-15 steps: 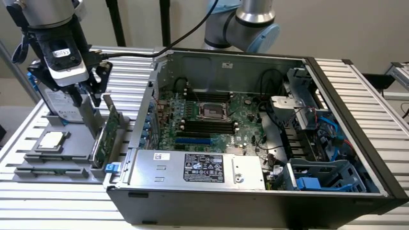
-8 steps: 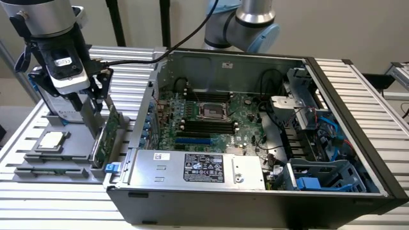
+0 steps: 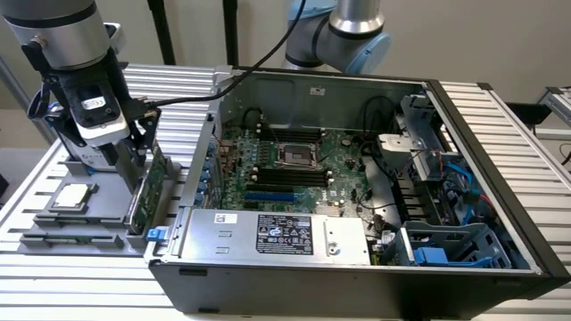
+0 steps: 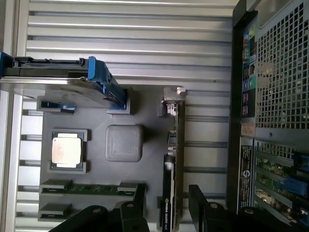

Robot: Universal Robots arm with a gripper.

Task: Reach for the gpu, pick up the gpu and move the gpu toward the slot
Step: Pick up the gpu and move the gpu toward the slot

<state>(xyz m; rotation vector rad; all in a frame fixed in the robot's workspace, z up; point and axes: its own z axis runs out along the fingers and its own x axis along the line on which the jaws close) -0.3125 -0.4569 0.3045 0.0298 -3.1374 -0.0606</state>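
The gpu (image 4: 177, 159) stands on edge in the grey holder tray (image 4: 96, 116), a thin green card with its silver bracket (image 4: 174, 94) at one end. In the exterior view the gpu (image 3: 152, 184) rises from the tray (image 3: 53, 224) just beside the open computer case (image 3: 357, 267). My gripper (image 4: 170, 207) hangs right above the card, open, one black finger (image 4: 139, 198) on each side of it with gaps showing. In the exterior view the gripper (image 3: 136, 154) sits low over the card's upper edge. Blue expansion slots (image 3: 267, 197) lie on the motherboard inside the case.
The tray also carries a square CPU chip (image 4: 67, 149), memory sticks (image 4: 87, 188) and a silver hard drive with blue rails (image 4: 63, 84). The case's perforated rear wall (image 4: 280, 72) stands close beside the gpu. A second arm (image 3: 344, 33) rises behind the case.
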